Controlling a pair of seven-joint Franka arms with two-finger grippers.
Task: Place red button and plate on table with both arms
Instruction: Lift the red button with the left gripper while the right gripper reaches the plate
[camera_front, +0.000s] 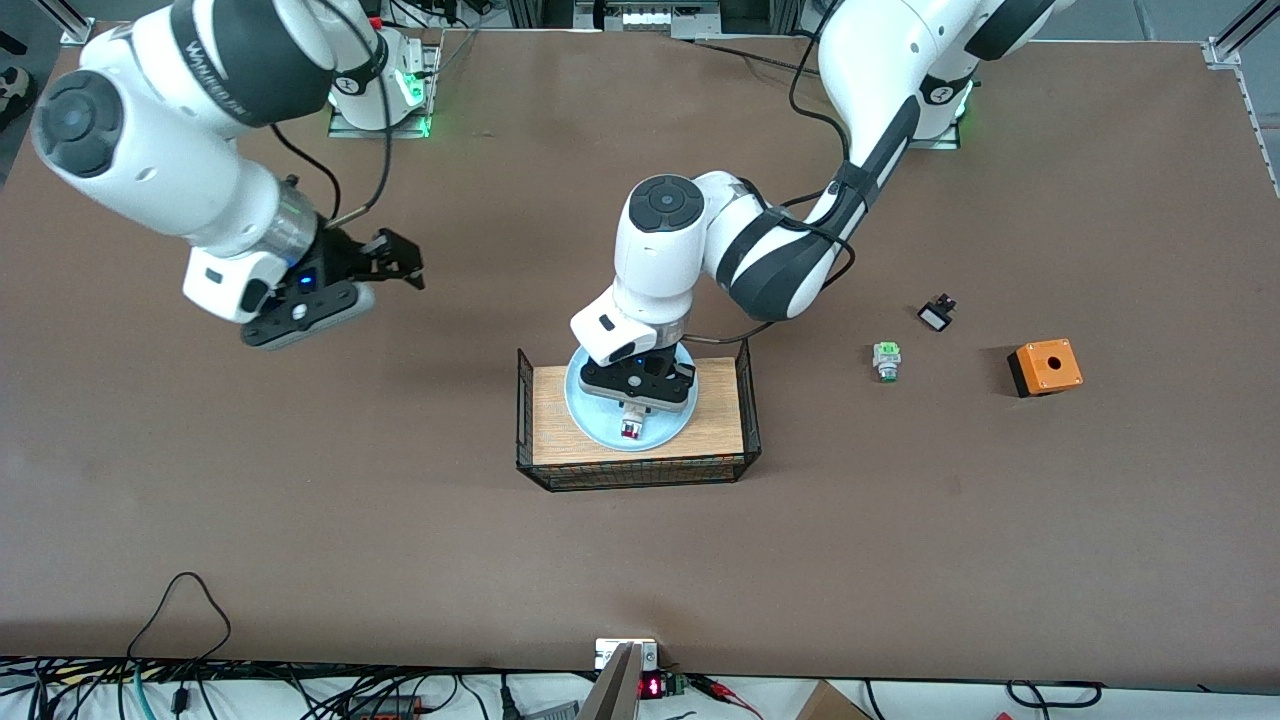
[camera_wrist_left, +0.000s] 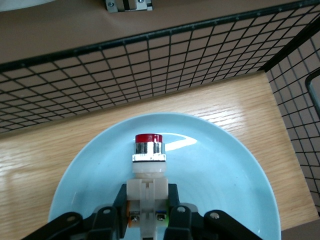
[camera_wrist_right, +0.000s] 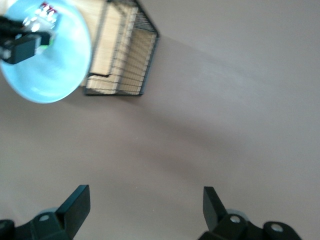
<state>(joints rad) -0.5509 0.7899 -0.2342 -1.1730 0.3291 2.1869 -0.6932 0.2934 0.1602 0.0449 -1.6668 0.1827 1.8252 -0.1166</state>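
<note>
The red button (camera_wrist_left: 148, 155), long axis toward 6 o'clock in the front view with its cap leading, sits pinched between the left gripper's (camera_wrist_left: 148, 216) jaws over the plate (camera_wrist_left: 225, 180), while the right gripper (camera_wrist_right: 146, 207) waits spread over bare table (camera_front: 300, 500).

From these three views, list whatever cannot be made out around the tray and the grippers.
- Front view: the left gripper covers much of the plate and the red button body.
- Left wrist view: the bottom edge cuts off the button's base.
- Right wrist view: the right gripper shows fingertips only.
- Front view: the small black part is too small to identify.
</note>
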